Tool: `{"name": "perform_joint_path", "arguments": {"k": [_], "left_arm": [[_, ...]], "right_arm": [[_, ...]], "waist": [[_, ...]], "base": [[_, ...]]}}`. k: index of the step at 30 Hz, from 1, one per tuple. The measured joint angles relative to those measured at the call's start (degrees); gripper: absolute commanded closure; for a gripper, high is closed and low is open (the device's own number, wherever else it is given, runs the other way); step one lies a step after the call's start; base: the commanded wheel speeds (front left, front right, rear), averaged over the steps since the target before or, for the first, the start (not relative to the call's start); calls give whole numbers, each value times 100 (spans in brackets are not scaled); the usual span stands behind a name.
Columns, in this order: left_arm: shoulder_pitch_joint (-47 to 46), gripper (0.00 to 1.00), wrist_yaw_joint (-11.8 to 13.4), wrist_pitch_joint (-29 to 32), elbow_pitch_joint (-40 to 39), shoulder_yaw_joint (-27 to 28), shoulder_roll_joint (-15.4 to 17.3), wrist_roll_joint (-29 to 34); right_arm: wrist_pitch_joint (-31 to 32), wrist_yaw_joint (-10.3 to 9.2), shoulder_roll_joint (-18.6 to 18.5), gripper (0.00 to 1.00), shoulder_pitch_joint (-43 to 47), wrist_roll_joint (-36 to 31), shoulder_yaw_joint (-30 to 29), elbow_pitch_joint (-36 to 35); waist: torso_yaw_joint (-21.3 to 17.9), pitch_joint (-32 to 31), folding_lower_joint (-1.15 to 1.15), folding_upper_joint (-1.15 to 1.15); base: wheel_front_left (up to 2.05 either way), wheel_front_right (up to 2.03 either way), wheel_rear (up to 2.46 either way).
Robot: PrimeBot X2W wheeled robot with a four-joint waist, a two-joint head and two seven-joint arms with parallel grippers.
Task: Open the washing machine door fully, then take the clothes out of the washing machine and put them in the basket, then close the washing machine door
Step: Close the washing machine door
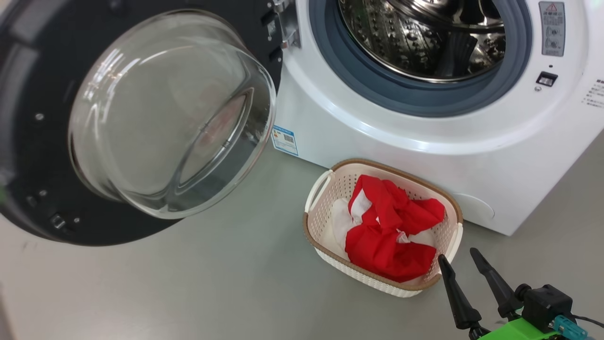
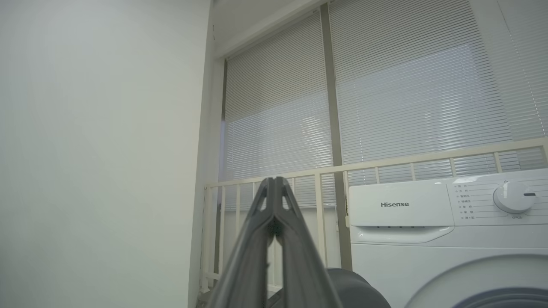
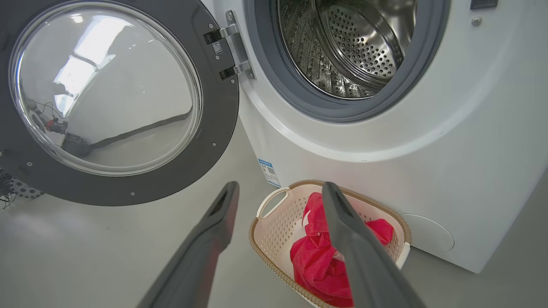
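The washing machine (image 1: 401, 137) (image 3: 428, 141) (image 2: 428, 239) stands white, its steel drum (image 1: 420, 38) (image 3: 342, 47) showing no clothes. Its door (image 1: 141, 118) (image 3: 107, 94), black-rimmed with a glass bowl, hangs swung wide to the left. The red and white clothes (image 1: 391, 226) (image 3: 317, 261) lie in the cream basket (image 1: 325, 189) (image 3: 274, 231) on the floor before the machine. My right gripper (image 1: 460, 262) (image 3: 280, 190) is open and empty, just right of and above the basket. In the left wrist view my left gripper (image 2: 274, 184) is shut with nothing in it, raised and pointing past the machine's left side at a window.
Grey floor (image 1: 212, 283) stretches left of the basket under the open door. The left wrist view has a white wall (image 2: 98, 149), window blinds (image 2: 406, 85) and a cream railing (image 2: 385, 164) behind the machine's control panel and dial (image 2: 513, 196).
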Motion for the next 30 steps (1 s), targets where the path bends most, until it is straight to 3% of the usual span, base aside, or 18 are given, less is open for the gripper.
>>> {"name": "perform_joint_path", "arguments": {"k": [7,14,18,21,30], "left_arm": [[-1227,100,-1,-1,1624,604,753,-959],[-1848,100,-1,168,3863,706,1432,-2112],[-2162,100,-1,988,4896,710,1703,-2689],[-2170,100,-1,1682,5378,385,1835,-2789],[-2082,100,-1,3292,5833,-242,1963,-3520]], "right_arm": [[0,0,-34,0,-72,-2,-40,-63],[0,0,-52,0,-155,-9,-54,-123],[0,0,-55,0,-161,-51,-69,-143],[0,0,-55,0,-162,-63,-73,-153],[0,0,-41,0,-159,-112,-62,-148]], "waist": [[-133,215,0,0],[-297,320,0,0],[-345,303,0,0],[-361,283,0,0],[-374,176,0,0]], "base": [[0,0,0],[0,0,0],[0,0,0],[0,0,0],[0,0,0]]}}
